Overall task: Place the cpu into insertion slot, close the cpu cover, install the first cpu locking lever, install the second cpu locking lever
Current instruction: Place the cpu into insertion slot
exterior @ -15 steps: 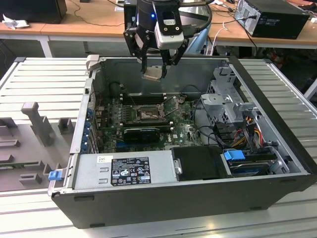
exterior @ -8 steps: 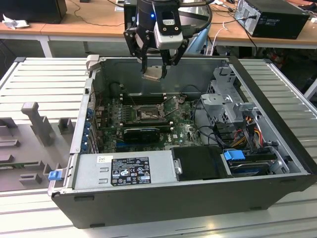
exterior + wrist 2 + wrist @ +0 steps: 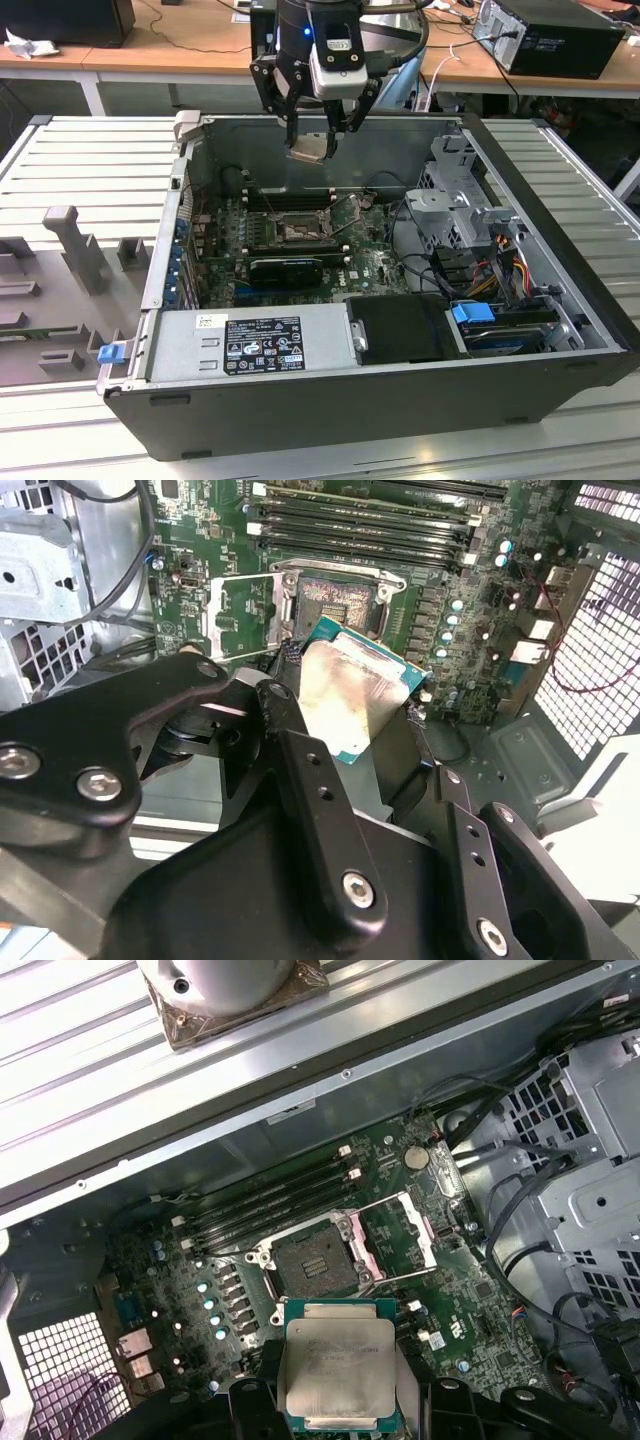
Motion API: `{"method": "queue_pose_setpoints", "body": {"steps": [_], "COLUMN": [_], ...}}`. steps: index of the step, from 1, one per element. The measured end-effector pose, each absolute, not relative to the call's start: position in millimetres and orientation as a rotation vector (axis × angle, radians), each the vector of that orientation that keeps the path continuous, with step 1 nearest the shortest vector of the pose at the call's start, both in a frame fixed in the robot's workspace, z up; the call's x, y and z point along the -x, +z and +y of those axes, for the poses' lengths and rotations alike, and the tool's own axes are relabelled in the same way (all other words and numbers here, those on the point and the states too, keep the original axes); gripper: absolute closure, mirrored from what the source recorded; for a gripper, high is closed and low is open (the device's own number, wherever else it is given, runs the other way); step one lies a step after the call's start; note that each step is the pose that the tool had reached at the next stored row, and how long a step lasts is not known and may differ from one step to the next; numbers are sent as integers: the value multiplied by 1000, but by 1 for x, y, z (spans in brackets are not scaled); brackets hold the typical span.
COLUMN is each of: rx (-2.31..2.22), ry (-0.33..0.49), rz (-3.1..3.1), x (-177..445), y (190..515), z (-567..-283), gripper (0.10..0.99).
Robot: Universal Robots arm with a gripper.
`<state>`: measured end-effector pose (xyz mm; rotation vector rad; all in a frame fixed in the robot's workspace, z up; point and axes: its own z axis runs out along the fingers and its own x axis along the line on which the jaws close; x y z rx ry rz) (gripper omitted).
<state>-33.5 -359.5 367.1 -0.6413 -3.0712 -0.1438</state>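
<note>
My gripper (image 3: 312, 146) hangs above the open computer case, shut on the cpu (image 3: 310, 149), a flat square chip with a dull metal top. In both wrist views the cpu (image 3: 355, 695) (image 3: 338, 1368) sits between the black fingers (image 3: 300, 780), tilted, well above the motherboard. Below it the insertion slot (image 3: 318, 1260) (image 3: 335, 600) (image 3: 298, 232) lies bare, with its pin field showing. The cpu cover (image 3: 400, 1232) (image 3: 240, 615) is swung open beside the slot, with its window frame standing up.
Memory slots (image 3: 270, 1200) run along the far side of the socket. A long black card (image 3: 285, 268) lies nearer the power supply (image 3: 250, 345). The drive cage (image 3: 460, 210) and cables (image 3: 500, 265) fill the exterior view's right. Grey fixtures (image 3: 75, 245) stand outside the case.
</note>
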Motion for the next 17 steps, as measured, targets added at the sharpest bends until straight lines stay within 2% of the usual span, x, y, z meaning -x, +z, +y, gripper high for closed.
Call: {"method": "queue_pose_setpoints", "body": {"steps": [17], "rx": [714], "ry": [-144], "rz": [-3057], "x": [34], "y": [367], "z": [-359], "gripper": [561]}}
